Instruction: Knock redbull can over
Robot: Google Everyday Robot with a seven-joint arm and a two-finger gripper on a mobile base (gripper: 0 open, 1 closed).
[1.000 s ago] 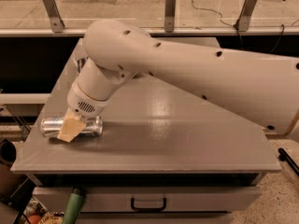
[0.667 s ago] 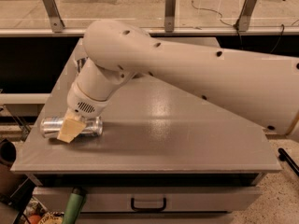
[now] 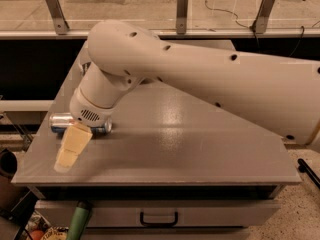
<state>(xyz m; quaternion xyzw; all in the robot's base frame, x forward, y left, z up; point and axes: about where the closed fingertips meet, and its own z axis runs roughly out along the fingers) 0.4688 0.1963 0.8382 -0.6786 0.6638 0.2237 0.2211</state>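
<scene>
**Can down, gripper in front of it**

The can (image 3: pixel 61 120) lies on its side near the left edge of the tabletop (image 3: pixel 200 149), its long axis running roughly left to right and its silver end towards the left edge. Its middle is hidden behind the arm's wrist (image 3: pixel 92 111), and only a sliver of blue shows to the right of it. With the can flat rather than upright, the knock itself looks done. What seems left is for the arm to draw clear and for the can to lie at rest without rolling off the near edge.

The gripper (image 3: pixel 67 156) hangs from the wrist and points down and to the left, in front of the can, its tip close to the tabletop's front left corner. Its upper part overlaps the can in this view, so I cannot say whether they touch or merely line up. Whether the gripper is released or clenched cannot be told from here; it does not appear to carry anything.
</scene>
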